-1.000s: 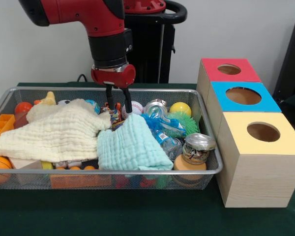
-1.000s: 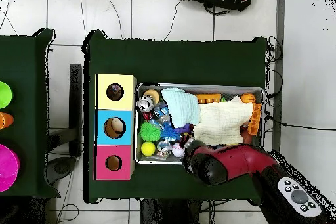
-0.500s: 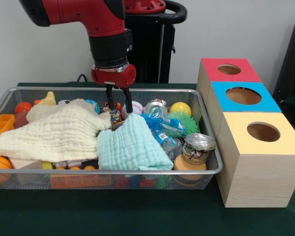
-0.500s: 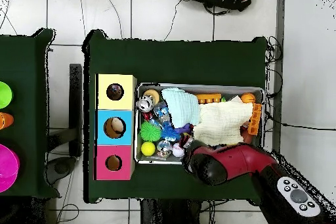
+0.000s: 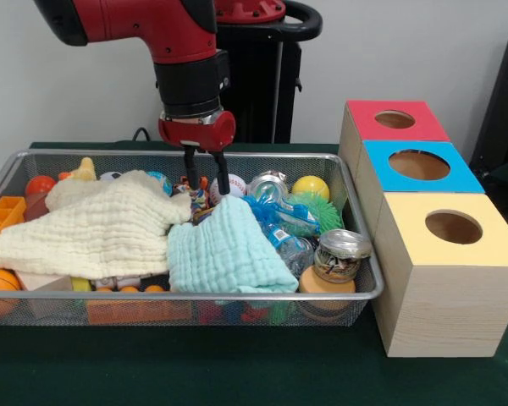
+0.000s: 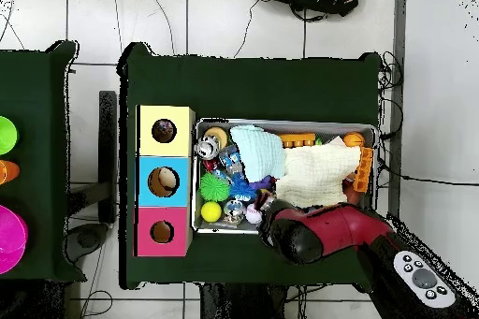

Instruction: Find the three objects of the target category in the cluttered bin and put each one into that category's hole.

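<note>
Front view: gripper [image 5: 206, 176] hangs from the vertical arm over the far middle of the wire bin [image 5: 356, 292], fingers slightly apart and holding nothing, tips just beside the baseball [image 5: 234, 186] and above a small multicoloured toy [image 5: 196, 196]. Overhead view hides the gripper under the red arm [image 6: 323, 233]. It does show the three boxes in a row beside the bin: yellow box [image 6: 165, 131], blue box [image 6: 163, 181], red box [image 6: 162, 232]. Yellow ball [image 5: 310, 187], silver can [image 5: 267, 186], cream cloth [image 5: 93, 228] and mint cloth [image 5: 223, 250] lie in the bin.
</note>
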Motion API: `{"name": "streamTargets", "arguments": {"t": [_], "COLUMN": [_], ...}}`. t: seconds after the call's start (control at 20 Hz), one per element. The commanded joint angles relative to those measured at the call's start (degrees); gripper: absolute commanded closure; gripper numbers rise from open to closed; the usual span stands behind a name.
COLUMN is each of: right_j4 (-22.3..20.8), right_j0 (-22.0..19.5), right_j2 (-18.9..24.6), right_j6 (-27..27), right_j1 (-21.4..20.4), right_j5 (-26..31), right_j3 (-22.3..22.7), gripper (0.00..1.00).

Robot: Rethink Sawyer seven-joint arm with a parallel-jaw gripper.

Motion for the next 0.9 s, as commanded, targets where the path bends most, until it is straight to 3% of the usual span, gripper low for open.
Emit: {"name": "streamTargets", "arguments": {"t": [0.05, 0.35, 0.75, 0.9], "right_j4": [-6.0, -5.1, -5.9, -1.8], "right_j0": [0.3, -2.0, -1.2, -5.4], "right_j2": [1.7, 4.1, 3.1, 7.1], "right_j6": [-8.1, -10.0, -8.3, -13.8], "right_j1": [2.7, 2.3, 2.2, 0.5], "right_j5": [-3.8, -2.0, -2.9, 2.8], "right_j3": [-4.7, -3.6, -3.1, -1.6], "gripper": [0.00, 0.00, 0.00, 0.00]}}
